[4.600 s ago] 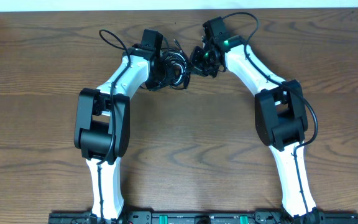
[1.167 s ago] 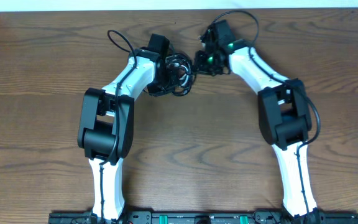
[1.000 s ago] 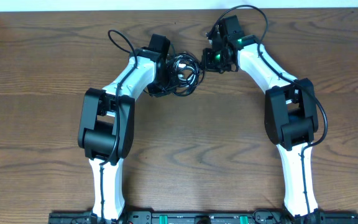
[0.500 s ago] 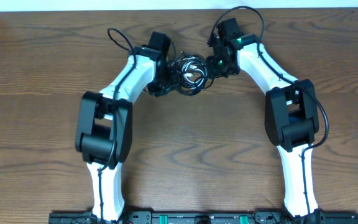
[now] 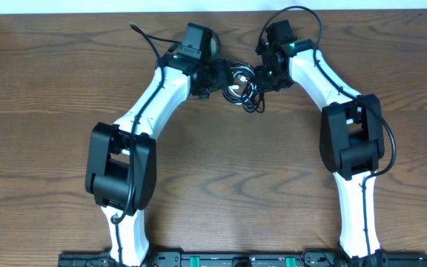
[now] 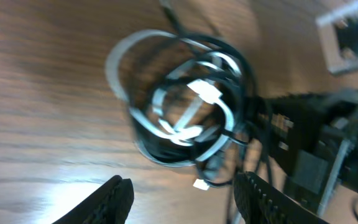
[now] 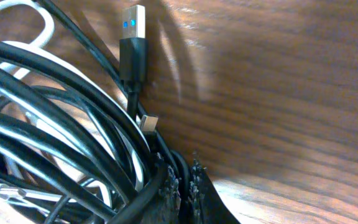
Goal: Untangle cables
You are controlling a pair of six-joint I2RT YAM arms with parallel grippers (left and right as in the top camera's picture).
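Observation:
The cables [image 5: 242, 83] lie as one tangled coil of black and white cords on the wooden table, between the two arms. My left gripper [image 5: 218, 74] stands open just left of the coil. In the left wrist view its fingers [image 6: 114, 199] are spread wide below the cables [image 6: 188, 115], and nothing sits between them. My right gripper [image 5: 262, 77] is at the coil's right side. The right wrist view shows the right gripper [image 7: 183, 186] shut on a black cord of the cables [image 7: 55, 124]. A black USB plug [image 7: 133, 37] with a metal end sticks up beside the cords.
The table's far edge [image 5: 213, 12] and a white wall run just behind the arms. Each arm carries its own thick black wire [image 5: 291, 11], looping near the wrists. The right arm's black wrist body [image 6: 309, 146] shows in the left wrist view beside the coil.
My left gripper has opened and let go of the coil, and its wrist has shifted up and right. The right gripper has closed and has drawn the coil rightward.

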